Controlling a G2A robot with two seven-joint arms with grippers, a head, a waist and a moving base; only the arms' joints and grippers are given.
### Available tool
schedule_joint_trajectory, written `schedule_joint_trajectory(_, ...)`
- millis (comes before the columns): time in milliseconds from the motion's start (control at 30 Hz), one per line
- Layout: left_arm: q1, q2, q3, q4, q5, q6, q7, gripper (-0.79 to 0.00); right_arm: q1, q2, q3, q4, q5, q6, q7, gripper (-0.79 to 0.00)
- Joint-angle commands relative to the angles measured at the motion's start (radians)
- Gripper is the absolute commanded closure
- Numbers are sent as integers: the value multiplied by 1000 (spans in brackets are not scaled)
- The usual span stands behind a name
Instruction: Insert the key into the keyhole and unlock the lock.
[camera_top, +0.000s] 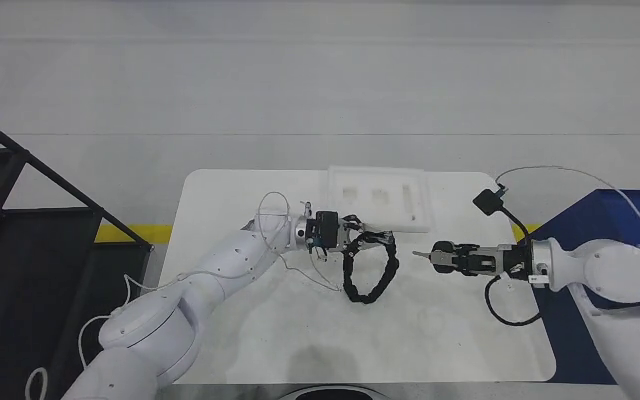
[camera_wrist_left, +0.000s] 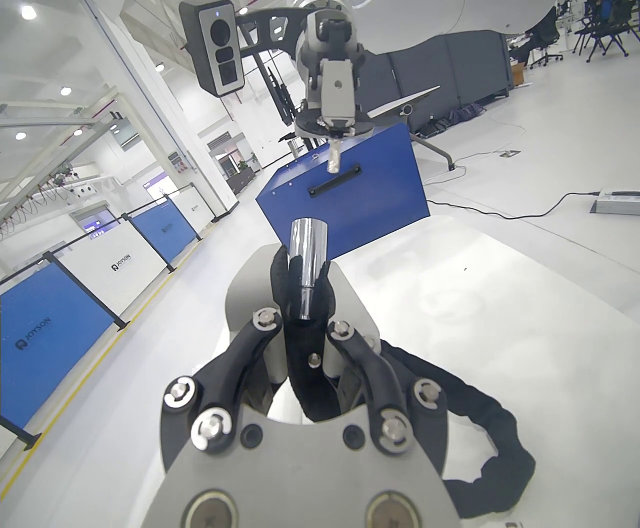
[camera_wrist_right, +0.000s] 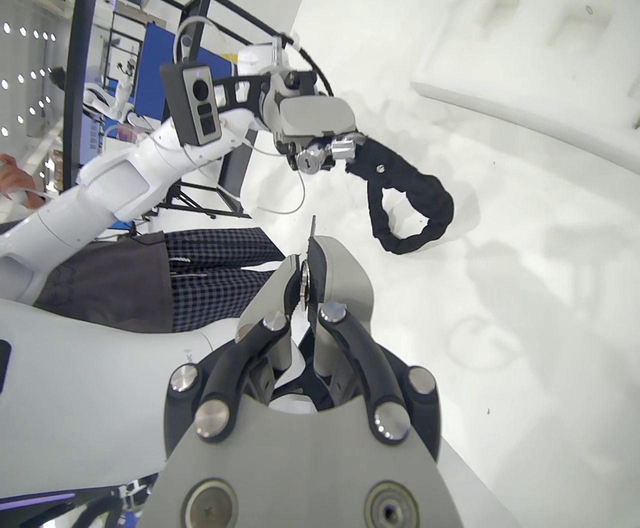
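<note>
My left gripper (camera_top: 350, 237) is shut on the chrome lock cylinder (camera_wrist_left: 307, 260), held above the middle of the table. The lock's black sleeved chain (camera_top: 366, 276) hangs in a loop down to the tabletop. The round keyhole face (camera_wrist_right: 309, 161) points toward my right gripper. My right gripper (camera_wrist_right: 302, 270) is shut on the key (camera_wrist_right: 312, 250), its thin blade sticking out toward the lock. In the top view the right gripper (camera_top: 436, 257) is level with the lock, and a short gap separates the key tip (camera_top: 418, 254) from the cylinder.
A white foam tray (camera_top: 380, 195) with shallow recesses lies at the back of the white table (camera_top: 250, 330). A small black box on a cable (camera_top: 487, 200) hangs near the right arm. A blue cabinet (camera_wrist_left: 350, 200) stands beyond the table edge.
</note>
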Motion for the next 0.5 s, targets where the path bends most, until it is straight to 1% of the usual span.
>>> schedule_joint_trajectory(0, 6, 22, -29, -80, 1, -15, -64, 0, -21, 4, 21, -34, -3, -12, 13, 0)
schedule_joint_trajectory(100, 24, 60, -78, -204, 18, -44, -143, 0, -44, 9, 52, -70, -18, -25, 13, 0)
schedule_joint_trajectory(267, 80, 117, -164, -398, 31, -108, -268, 0, -72, 13, 92, -122, -25, -52, -17, 0)
schedule_joint_trajectory(400, 130, 148, -220, -492, 23, -148, -335, 0, -97, 15, 120, -142, -9, -77, -49, 0)
schedule_joint_trajectory(467, 134, 149, -224, -496, 21, -151, -340, 0, -102, 14, 123, -141, 2, -84, -54, 0)
